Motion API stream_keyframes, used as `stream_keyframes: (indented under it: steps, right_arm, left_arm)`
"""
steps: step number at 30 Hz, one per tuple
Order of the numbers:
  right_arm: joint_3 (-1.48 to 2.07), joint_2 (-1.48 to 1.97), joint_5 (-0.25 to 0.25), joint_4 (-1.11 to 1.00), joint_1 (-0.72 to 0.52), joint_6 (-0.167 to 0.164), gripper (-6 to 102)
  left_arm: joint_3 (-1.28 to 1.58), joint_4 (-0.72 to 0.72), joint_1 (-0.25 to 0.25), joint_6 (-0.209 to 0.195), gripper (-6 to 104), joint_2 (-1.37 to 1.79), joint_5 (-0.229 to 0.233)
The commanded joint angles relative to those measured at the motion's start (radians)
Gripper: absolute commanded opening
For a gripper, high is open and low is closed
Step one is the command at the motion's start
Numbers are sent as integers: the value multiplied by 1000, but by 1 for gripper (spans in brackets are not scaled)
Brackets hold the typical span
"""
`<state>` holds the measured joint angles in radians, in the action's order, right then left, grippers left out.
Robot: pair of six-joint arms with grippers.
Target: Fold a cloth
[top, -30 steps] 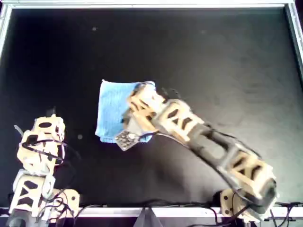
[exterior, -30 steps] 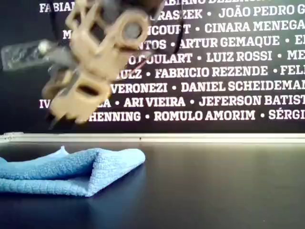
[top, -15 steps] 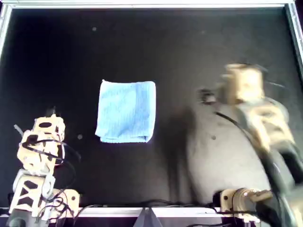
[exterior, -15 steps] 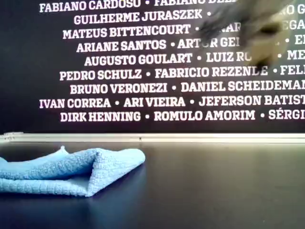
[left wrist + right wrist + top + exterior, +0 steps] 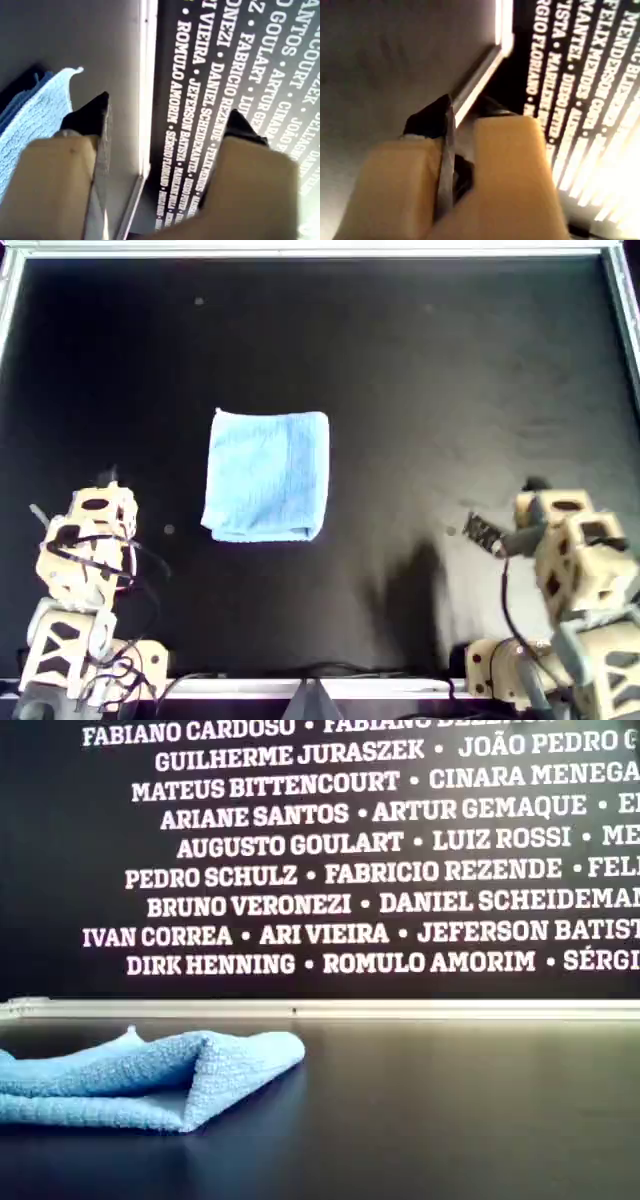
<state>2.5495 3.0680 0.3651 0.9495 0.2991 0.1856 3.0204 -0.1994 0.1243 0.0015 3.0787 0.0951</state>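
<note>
Nearest the arms' bases, both grippers sat pulled in and empty. The left gripper (image 5: 165, 125) had its jaws spread wide; the right gripper (image 5: 462, 122) had its jaws almost together, holding nothing. To the right of the left gripper and well apart from the right, the cloth (image 5: 266, 475) lay on the black table (image 5: 450, 360) as a neat doubled rectangle — its layers plain in the exterior view. The fold looked done to me; any next move would call only for another halving, a gripper pinching an edge.
</note>
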Motion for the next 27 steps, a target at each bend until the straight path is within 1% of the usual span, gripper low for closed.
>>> stream_keyframes:
  steps: [1,2,3,6,7,9,12,15,17,19,20,21,23,26,27]
  right_arm:
    - [51,55,8,-84,-8,3,1]
    - [81,54,8,-104,-9,3,-2]
    - [100,52,8,-124,-12,3,-3]
    - [155,51,8,-187,-37,3,-1]
    - [173,51,8,-216,-51,3,-1]
    - [222,51,8,-291,-84,3,-1]
    - [345,51,6,-446,-138,3,-1]
    - [486,52,6,-604,-150,5,-1]
    - [492,52,6,-627,-153,5,-1]
    - [486,54,6,-620,-153,5,-1]
    - [486,52,6,-618,-152,5,-1]
    - [486,52,8,-618,-153,3,-1]
    - [486,52,9,-618,-153,3,-1]
    - [459,54,8,-620,-152,3,-1]
    - [449,54,8,-620,-153,3,-1]
  left_arm:
    - [-14,0,-5,-3,78,17,-8]
    - [-14,0,-5,-3,77,17,-3]
    - [-15,0,-5,-3,75,17,3]
    - [-15,0,-9,3,65,17,5]
    - [-14,0,-8,11,61,17,5]
    - [-14,0,-8,12,52,17,5]
    - [-14,2,-6,14,37,17,-9]
    - [-14,2,-5,14,21,17,-12]
    - [-14,2,-5,14,9,17,-3]
    - [-14,2,-6,14,2,17,5]
    - [-14,2,-8,14,1,17,5]
    - [-14,0,-11,-2,2,17,5]
    - [-14,2,-8,-3,5,17,-2]
    - [-15,3,-5,-3,5,17,-12]
    - [-15,3,-5,6,4,17,-12]
